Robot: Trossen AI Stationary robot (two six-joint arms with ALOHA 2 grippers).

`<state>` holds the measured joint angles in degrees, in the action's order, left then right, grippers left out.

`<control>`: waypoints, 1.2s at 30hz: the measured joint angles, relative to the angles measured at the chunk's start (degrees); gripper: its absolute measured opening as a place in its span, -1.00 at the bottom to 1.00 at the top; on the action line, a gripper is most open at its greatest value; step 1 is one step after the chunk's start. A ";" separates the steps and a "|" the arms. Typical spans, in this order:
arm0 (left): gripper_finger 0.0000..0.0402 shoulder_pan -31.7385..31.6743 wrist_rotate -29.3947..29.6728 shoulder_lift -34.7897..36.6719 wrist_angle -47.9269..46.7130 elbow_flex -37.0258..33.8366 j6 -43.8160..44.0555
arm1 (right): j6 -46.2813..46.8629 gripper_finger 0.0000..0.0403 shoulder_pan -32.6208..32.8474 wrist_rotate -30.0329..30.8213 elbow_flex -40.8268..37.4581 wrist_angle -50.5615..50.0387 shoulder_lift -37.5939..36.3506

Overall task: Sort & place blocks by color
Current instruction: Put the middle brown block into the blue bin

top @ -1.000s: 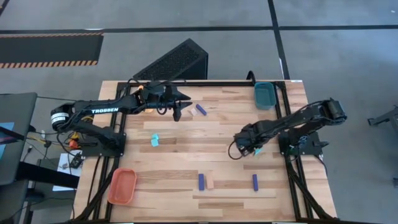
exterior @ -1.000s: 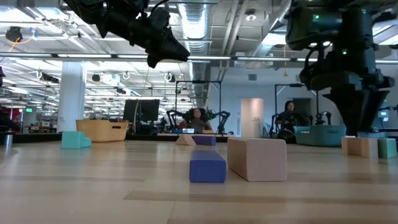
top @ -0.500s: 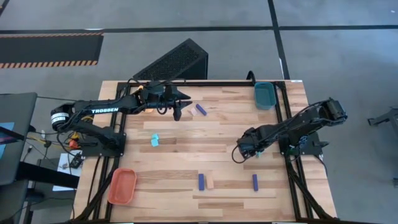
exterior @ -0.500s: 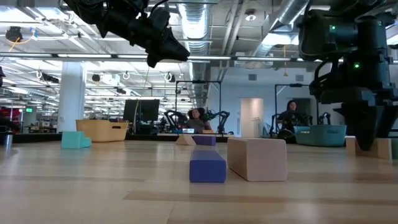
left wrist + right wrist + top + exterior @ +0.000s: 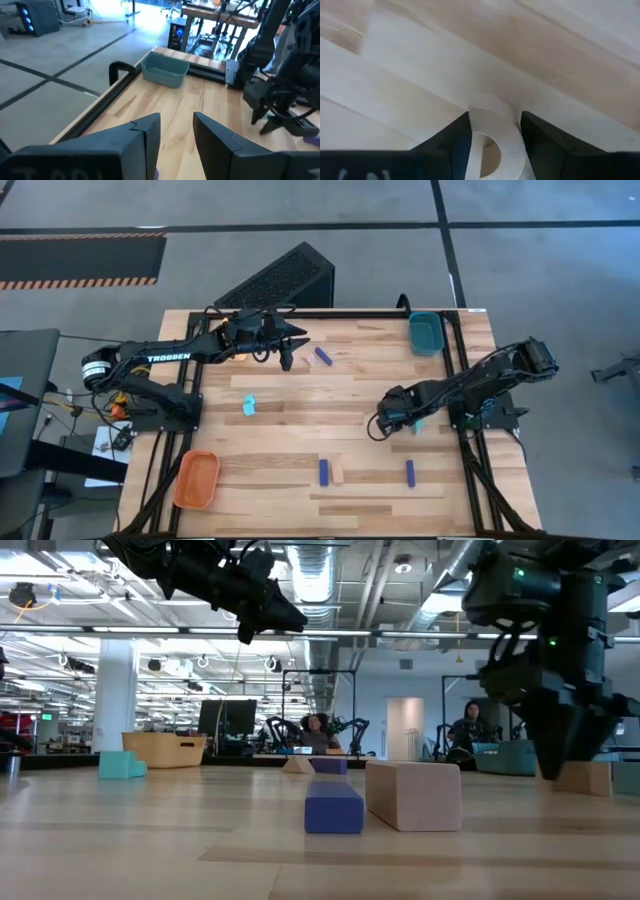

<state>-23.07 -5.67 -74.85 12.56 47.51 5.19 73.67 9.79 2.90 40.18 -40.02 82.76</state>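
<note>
1. The right gripper (image 5: 385, 425) is low over the right side of the table (image 5: 300, 400), its fingers (image 5: 545, 145) part open around a pale wooden arch piece (image 5: 492, 140).
2. A cyan block (image 5: 417, 424) lies just beside it.
3. The left gripper (image 5: 287, 360) hangs near the far edge, fingers slightly apart, holding nothing.
4. A blue bar (image 5: 322, 356) lies near it, and another cyan block (image 5: 248, 405) further in.
5. Two blue bars (image 5: 324, 471) and a tan block (image 5: 338, 474) lie near the front edge.

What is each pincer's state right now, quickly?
Left pincer: slightly open.
Right pincer: part open around a tan block.
</note>
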 joint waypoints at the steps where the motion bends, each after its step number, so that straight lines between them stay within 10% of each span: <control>1: -0.48 0.00 0.00 0.00 0.36 0.00 0.18 | -0.02 -0.06 -0.31 0.02 0.62 -0.48 0.00; 11: -0.48 0.00 -0.33 0.00 0.89 0.00 0.56 | -3.19 0.01 -1.16 1.60 5.07 -15.31 0.00; 22: -0.48 0.00 -0.42 0.00 0.45 0.00 1.77 | -0.03 0.17 0.36 0.25 1.24 -9.67 0.00; 36: -0.48 0.00 -0.76 0.01 0.17 0.00 1.48 | -1.80 -0.58 -1.05 -0.36 0.48 -6.84 -0.04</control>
<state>-23.07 -6.43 -74.84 12.73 47.51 6.67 71.86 8.74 2.53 40.66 -46.86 82.72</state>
